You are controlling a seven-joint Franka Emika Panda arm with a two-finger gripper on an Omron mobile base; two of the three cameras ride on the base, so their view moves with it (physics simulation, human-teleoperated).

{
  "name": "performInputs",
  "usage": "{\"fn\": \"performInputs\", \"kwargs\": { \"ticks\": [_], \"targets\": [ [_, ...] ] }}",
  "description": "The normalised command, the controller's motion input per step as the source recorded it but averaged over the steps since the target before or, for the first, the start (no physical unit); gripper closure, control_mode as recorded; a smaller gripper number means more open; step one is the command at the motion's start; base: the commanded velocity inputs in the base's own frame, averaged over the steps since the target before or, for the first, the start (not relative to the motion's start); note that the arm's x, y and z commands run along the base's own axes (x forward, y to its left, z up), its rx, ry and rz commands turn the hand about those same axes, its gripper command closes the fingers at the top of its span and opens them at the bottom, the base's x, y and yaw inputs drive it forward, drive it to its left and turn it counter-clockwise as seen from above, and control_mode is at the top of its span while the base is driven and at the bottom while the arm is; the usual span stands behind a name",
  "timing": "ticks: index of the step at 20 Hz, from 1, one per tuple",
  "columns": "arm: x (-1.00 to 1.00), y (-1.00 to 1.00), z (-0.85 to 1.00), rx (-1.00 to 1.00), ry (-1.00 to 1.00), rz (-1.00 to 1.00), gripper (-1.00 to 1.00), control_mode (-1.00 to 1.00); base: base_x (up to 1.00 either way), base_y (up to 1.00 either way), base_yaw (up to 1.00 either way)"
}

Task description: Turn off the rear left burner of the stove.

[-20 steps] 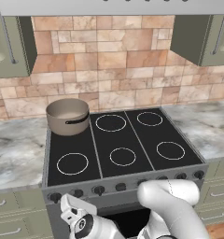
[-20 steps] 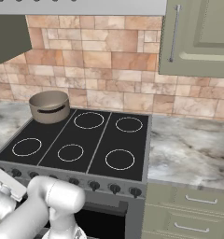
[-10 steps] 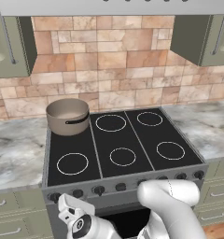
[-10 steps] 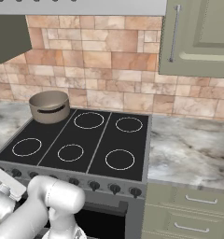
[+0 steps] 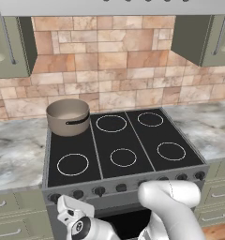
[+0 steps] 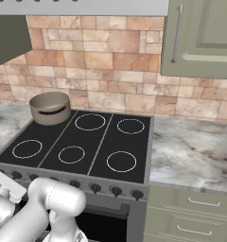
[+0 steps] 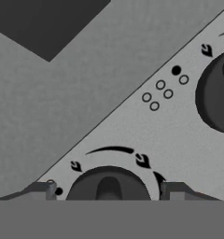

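Stove (image 5: pixel 123 154) knob (image 7: pixel 108 185) sits between the spread fingertips (image 7: pixel 173 190) of the gripper (image 7: pixel 108 192).

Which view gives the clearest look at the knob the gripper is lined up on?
The hand view: the knob sits large between the gripper tips. The left base view shows the knob row small on the stove front; the right base view likewise.

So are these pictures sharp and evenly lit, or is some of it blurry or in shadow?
Left base view: flat, even light, slightly soft, no glare on the stove; the pot is crisp enough. Right base view: same, with the cabinet underside at upper left dark. Hand view: very close, the knob between the gripper tips looks soft and grainy.
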Motion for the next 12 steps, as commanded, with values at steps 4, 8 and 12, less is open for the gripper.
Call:
{"fn": "performInputs", "kwargs": {
  "ticks": [4, 8, 12],
  "targets": [
    [0.00, 0.24, -0.09, 0.02, -0.05, 0.00, 1.00, -1.00, 0.00, 0.00, 0.00],
    [-0.06, 0.05, -0.02, 0.06, -0.05, 0.00, 1.00, -1.00, 0.00, 0.00, 0.00],
    [-0.04, 0.07, 0.00, 0.07, -0.08, 0.00, 1.00, -1.00, 0.00, 0.00, 0.00]
  ]
}}
